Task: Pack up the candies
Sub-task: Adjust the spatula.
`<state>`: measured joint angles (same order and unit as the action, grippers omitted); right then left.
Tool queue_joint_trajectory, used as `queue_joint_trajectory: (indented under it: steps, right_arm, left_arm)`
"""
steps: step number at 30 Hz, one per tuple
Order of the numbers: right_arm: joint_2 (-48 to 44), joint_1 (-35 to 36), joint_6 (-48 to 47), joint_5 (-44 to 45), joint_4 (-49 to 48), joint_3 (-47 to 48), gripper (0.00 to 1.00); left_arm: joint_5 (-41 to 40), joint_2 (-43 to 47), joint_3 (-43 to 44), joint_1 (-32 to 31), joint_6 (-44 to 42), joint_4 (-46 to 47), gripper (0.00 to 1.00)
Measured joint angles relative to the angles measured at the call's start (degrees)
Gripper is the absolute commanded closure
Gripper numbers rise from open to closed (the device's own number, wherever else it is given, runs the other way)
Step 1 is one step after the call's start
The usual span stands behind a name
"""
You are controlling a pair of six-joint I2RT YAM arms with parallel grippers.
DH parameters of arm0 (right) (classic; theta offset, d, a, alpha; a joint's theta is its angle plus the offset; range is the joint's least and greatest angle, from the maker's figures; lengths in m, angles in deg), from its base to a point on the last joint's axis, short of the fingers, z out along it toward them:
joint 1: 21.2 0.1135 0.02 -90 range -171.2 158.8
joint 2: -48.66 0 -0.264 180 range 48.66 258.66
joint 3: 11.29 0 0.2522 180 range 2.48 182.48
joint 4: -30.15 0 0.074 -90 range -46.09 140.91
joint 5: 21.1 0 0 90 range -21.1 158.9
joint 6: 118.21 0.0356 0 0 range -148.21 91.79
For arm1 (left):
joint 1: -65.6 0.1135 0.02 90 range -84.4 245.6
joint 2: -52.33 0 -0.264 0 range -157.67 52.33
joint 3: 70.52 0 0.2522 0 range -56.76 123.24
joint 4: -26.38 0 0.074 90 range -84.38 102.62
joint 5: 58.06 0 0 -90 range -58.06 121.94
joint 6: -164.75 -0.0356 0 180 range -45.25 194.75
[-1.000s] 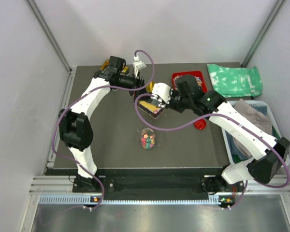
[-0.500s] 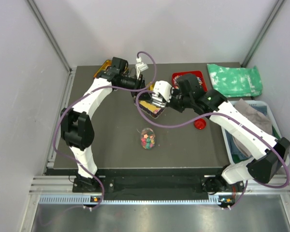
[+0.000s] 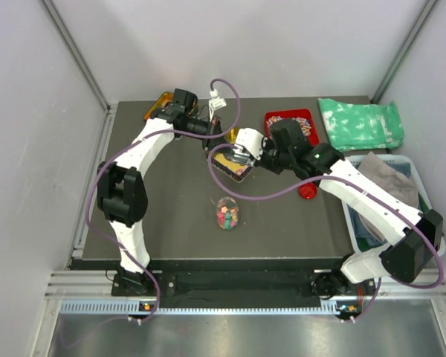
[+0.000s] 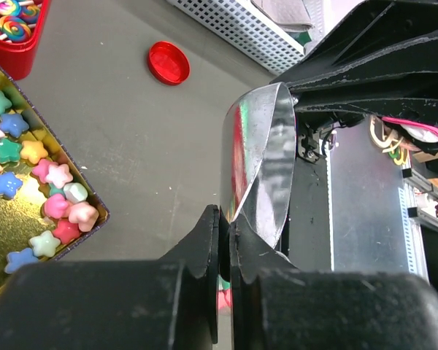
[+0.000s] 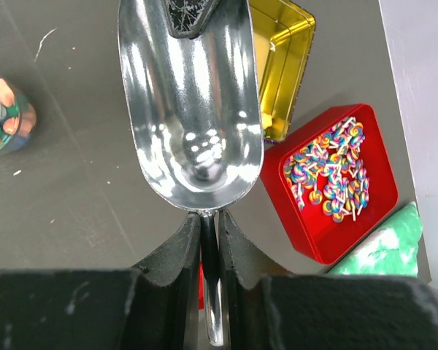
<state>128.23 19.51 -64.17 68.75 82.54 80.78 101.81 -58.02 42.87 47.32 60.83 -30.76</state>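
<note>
A silver scoop (image 5: 190, 109) hangs empty over the table, and my right gripper (image 5: 209, 226) is shut on its thin handle. My left gripper (image 4: 225, 227) is shut on the scoop's front rim (image 4: 259, 168); one of its black fingers (image 5: 193, 14) shows at the top of the right wrist view. The candies (image 4: 36, 182) are pastel star shapes lying in a gold tin (image 4: 95, 219), below and left of the scoop. More coloured candies fill a clear jar (image 3: 227, 213) in the middle of the table. From above, the two grippers meet over the tin (image 3: 233, 167).
A red lid (image 4: 168, 62) lies right of the tin. A red tray (image 5: 336, 219) of striped lollipops stands at the back, with an empty gold tin (image 5: 285, 58) beside it. A green cloth (image 3: 360, 123) and a basket (image 3: 349, 216) holding grey fabric occupy the right side.
My left gripper has gone from wide open to shut on the scoop's front rim, and the left arm has shifted slightly toward the scoop. The right gripper kept its hold on the handle.
</note>
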Motion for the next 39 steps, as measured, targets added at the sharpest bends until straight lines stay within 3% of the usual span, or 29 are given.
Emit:
queue_joint_trajectory:
  steps: [4, 16, 24, 30, 36, 39]
  right_arm:
    - [0.0, 0.02, -0.11, 0.26, -0.57, -0.46, 0.87]
    - [-2.38, -0.02, 1.14, -2.84, -0.52, -1.09, 0.9]
    - [-4.46, -0.76, 1.84, -7.15, 0.07, -1.14, 0.78]
    - [-6.51, -0.76, 0.79, -7.04, -1.97, -4.09, 0.84]
    - [-7.1, -0.74, -1.22, -6.78, -2.27, -4.81, 0.7]
    - [-7.19, -0.76, -2.89, -6.03, -2.34, -4.81, 0.69]
  left_arm:
    - [0.0, -0.22, 0.02, 0.02, -0.17, -0.04, 1.0]
    - [2.75, -0.22, 0.02, 0.13, -1.14, -1.99, 1.0]
    - [5.57, -0.2, 0.02, 0.24, -2.64, -4.5, 1.0]
    - [5.53, -0.2, 0.02, 0.11, -2.97, -5.2, 1.0]
    - [5.22, -0.2, 0.02, -0.04, -2.99, -5.29, 1.0]
    - [5.09, -0.17, 0.02, -0.11, -2.99, -5.4, 1.0]
